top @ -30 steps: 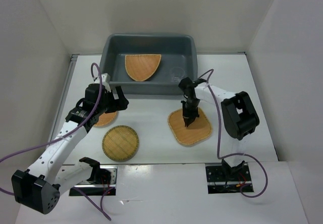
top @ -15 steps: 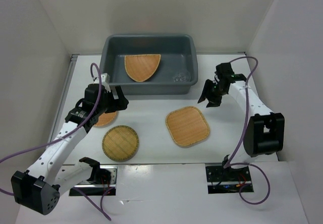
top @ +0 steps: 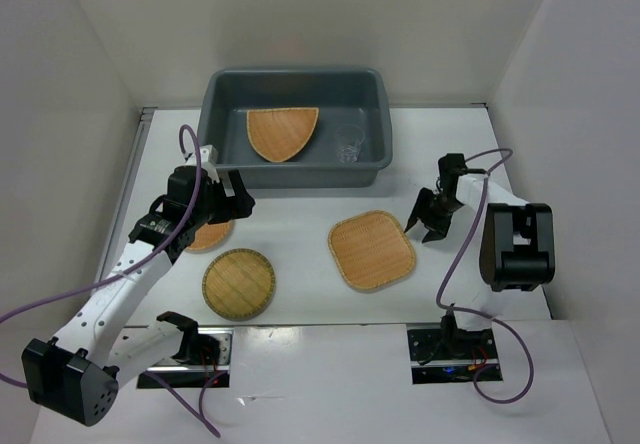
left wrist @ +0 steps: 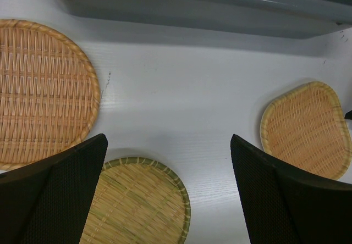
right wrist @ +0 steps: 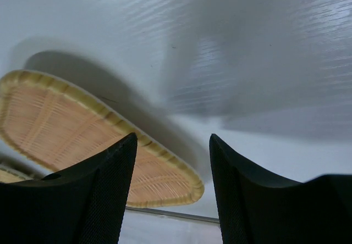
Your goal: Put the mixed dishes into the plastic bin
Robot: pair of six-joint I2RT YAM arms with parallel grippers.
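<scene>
from my right wrist camera i see the right gripper [right wrist: 172,140] with its two dark fingers [right wrist: 99,200] spread apart, low over the white table [right wrist: 258,40]. a woven tan tray [right wrist: 60,126] lies flat at the left, casting a shadow. its rounded corner shows in the gap between the fingers. the table surface looks blurred.

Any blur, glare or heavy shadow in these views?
Right wrist view: white table streaked by motion blur, shadow beside the rounded square wicker tray. Left wrist view: sharp, weave crisp on the orange round wicker tray. Top external view: even light, no glare; small clear glass cup faint inside dark grey plastic bin.
</scene>
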